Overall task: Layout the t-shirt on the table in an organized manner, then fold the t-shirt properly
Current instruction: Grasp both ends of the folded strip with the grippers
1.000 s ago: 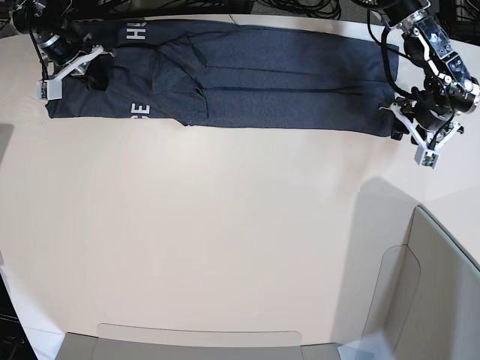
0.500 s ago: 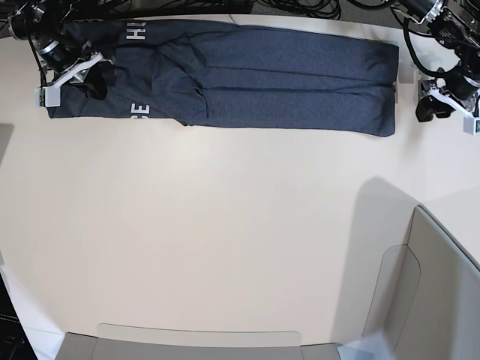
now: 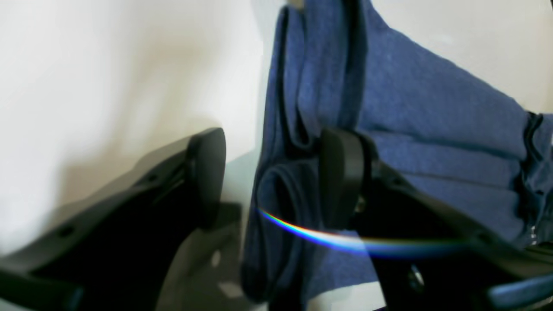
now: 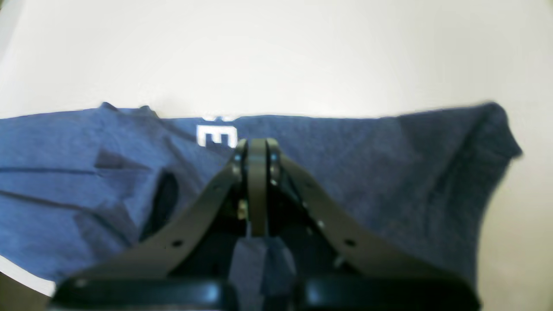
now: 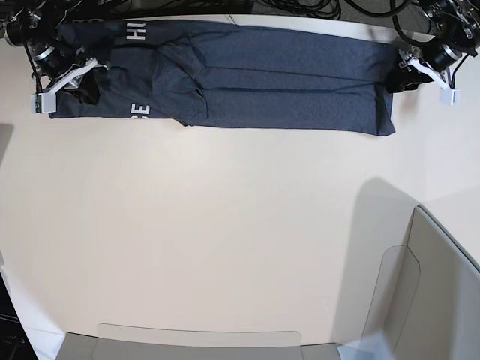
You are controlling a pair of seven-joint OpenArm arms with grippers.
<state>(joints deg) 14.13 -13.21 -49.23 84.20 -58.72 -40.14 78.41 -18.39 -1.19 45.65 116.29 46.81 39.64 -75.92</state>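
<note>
The t-shirt lay as a long, narrow band along the far edge of the desk, already folded lengthwise into several layers. Its long axis ran across the base view from side to side. The end with the white lettering pointed toward the right arm, and the plain hem end pointed toward the left arm.

The right end effector had its 2 jaws pressed together over the lettered end. Navy cloth showed between the arms behind the tips, but it lay below them, and the jaws were shut on nothing above the t-shirt.

The left end effector stood with its jaws spread. 1 finger rested over the stacked folds at the hem and the other sat off the cloth above the bare desk, straddling the layered edge without clamping it. That stance suited taking the whole stack at once, judging by the folds between the fingers. A likely aim was carrying this end toward the lettered end.
</note>
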